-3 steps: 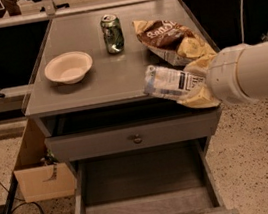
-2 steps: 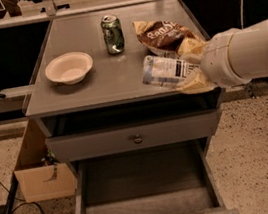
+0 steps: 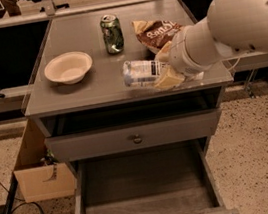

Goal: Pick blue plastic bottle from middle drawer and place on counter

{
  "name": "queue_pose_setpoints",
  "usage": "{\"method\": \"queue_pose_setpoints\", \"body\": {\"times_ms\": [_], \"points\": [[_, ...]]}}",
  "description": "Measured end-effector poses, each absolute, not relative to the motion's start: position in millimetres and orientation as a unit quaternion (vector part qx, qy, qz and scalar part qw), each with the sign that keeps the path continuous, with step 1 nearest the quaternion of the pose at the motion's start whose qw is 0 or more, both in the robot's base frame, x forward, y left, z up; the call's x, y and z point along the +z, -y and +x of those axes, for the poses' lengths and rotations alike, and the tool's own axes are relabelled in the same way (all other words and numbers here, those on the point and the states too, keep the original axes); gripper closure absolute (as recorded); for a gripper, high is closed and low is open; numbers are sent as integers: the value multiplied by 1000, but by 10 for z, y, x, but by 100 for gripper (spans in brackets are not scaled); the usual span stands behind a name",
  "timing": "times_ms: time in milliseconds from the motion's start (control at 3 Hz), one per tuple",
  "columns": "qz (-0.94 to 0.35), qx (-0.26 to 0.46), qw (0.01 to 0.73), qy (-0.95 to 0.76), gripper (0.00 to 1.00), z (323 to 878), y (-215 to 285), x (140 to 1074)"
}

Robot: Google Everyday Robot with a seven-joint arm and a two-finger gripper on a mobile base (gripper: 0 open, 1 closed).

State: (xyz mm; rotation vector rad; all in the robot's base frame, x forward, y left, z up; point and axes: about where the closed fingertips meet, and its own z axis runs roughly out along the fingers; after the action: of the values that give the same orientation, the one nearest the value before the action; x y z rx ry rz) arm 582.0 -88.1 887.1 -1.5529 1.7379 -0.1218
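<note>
Cream claw (image 3: 164,68) closed around small clear blue-labelled plastic bottle (image 3: 140,72), print unreadable, sideways over flat grey surface (image 3: 91,93), near right

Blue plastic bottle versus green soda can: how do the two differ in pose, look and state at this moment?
The blue plastic bottle lies on its side; the green soda can stands upright. The bottle is clear with a pale label; the can is opaque green. The bottle is gripped by the pincer near the front edge of the counter; the can stands free further back. Both are over the counter.
</note>
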Motion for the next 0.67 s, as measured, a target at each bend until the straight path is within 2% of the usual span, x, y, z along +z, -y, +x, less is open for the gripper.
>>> {"method": "queue_pose_setpoints", "body": {"times_ms": [667], "points": [[-629,-72,393,-667,100,6037,814,9077]]}}
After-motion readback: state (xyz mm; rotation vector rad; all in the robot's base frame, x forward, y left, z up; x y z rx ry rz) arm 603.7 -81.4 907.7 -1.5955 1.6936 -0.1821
